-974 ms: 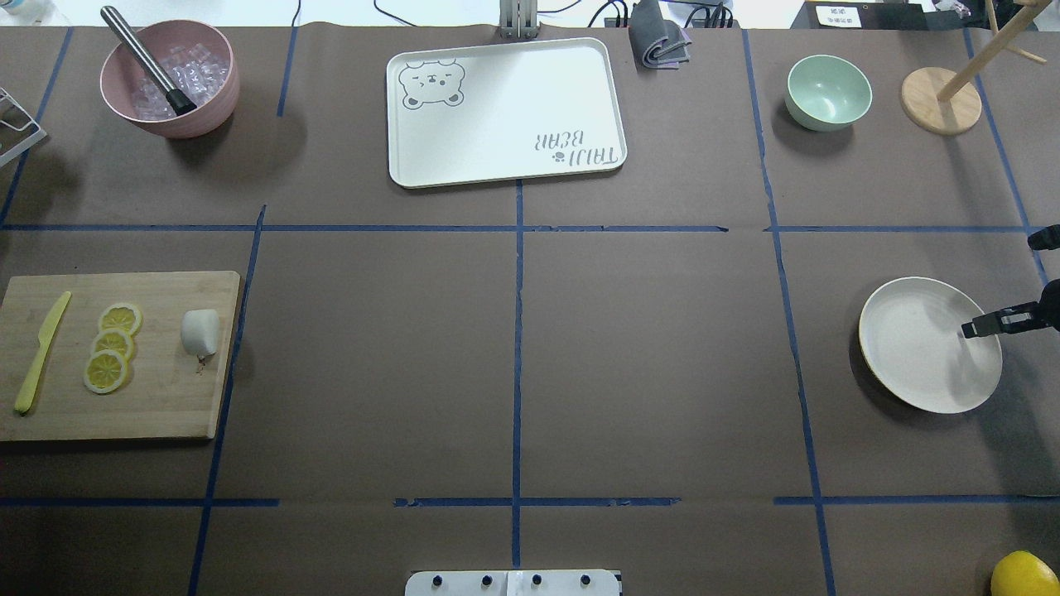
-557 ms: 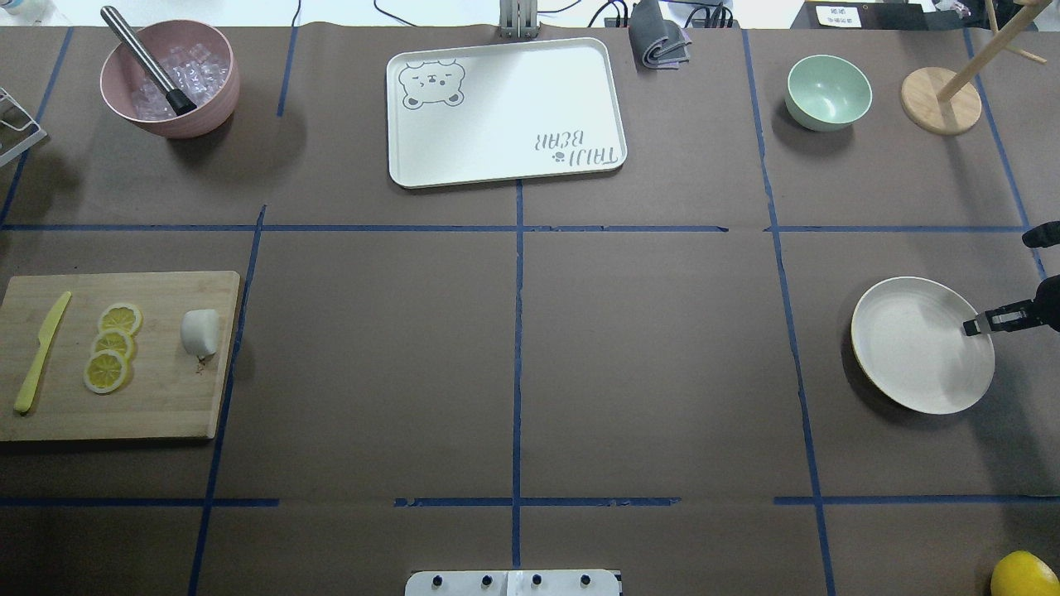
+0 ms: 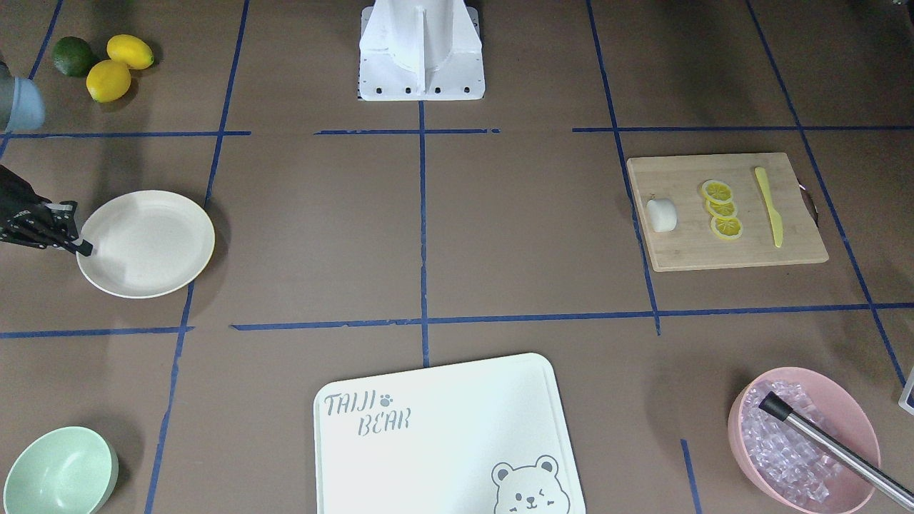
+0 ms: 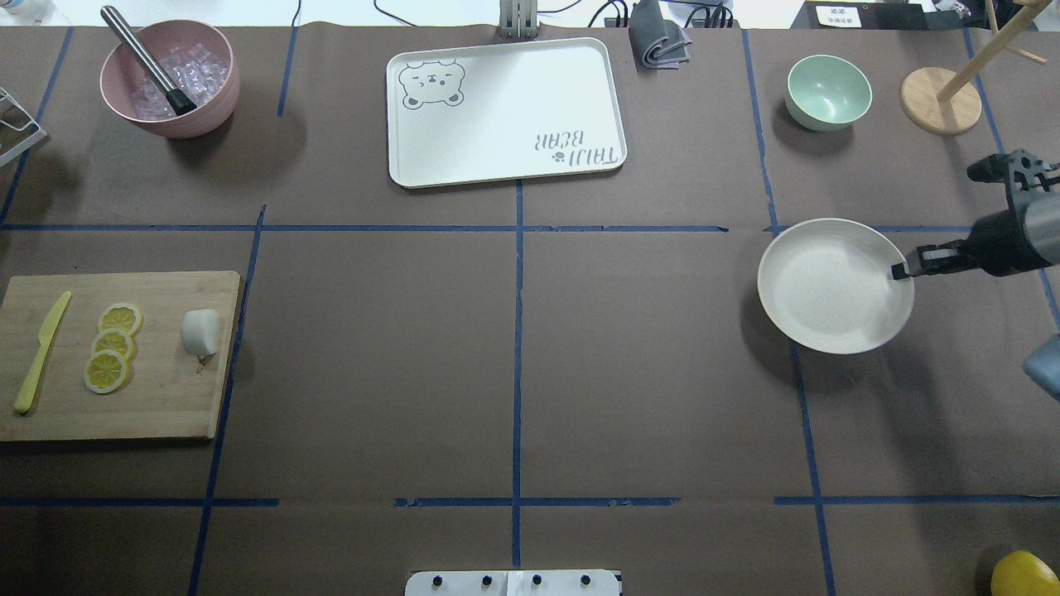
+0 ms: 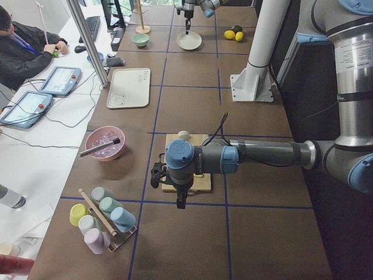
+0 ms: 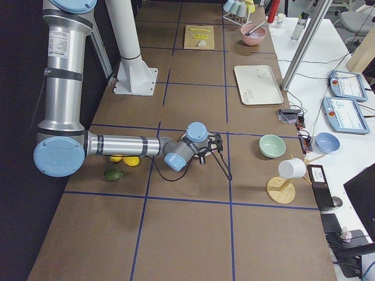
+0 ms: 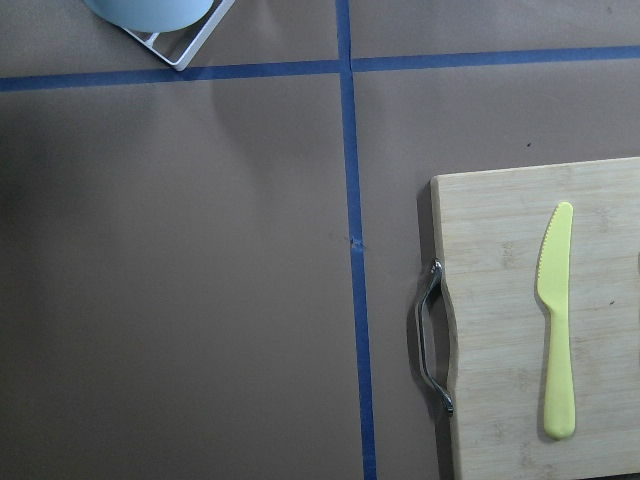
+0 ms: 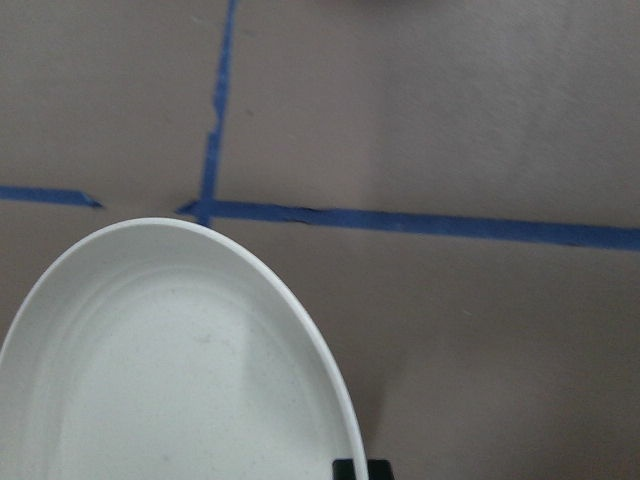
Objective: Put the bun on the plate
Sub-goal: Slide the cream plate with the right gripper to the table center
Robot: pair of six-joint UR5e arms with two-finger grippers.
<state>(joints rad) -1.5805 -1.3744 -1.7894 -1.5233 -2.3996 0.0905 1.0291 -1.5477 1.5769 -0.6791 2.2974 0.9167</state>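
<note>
The bun (image 4: 200, 332) lies on the wooden cutting board (image 4: 157, 397) at the table's left, beside lemon slices; the front-facing view also shows the bun (image 3: 662, 215). The cream plate (image 4: 828, 290) is at the right, held a little off the table, with my right gripper (image 4: 898, 271) shut on its right rim. The right wrist view shows the plate (image 8: 180, 360) and a black fingertip (image 8: 360, 468) at its edge. My left gripper (image 5: 180, 201) hangs over the board's outer end, seen only in the left side view, so I cannot tell its state.
Lemon slices (image 4: 112, 348) and a yellow knife (image 4: 40, 352) share the board. A pink bowl (image 4: 170, 79) of ice, the bear tray (image 4: 505, 112), a green bowl (image 4: 828, 91) and a wooden stand (image 4: 940, 99) line the far edge. A lemon (image 4: 1023, 573) lies near right.
The right gripper has carried the plate toward the table's middle and farther from the robot, lifting it. The bun and board have not moved.
</note>
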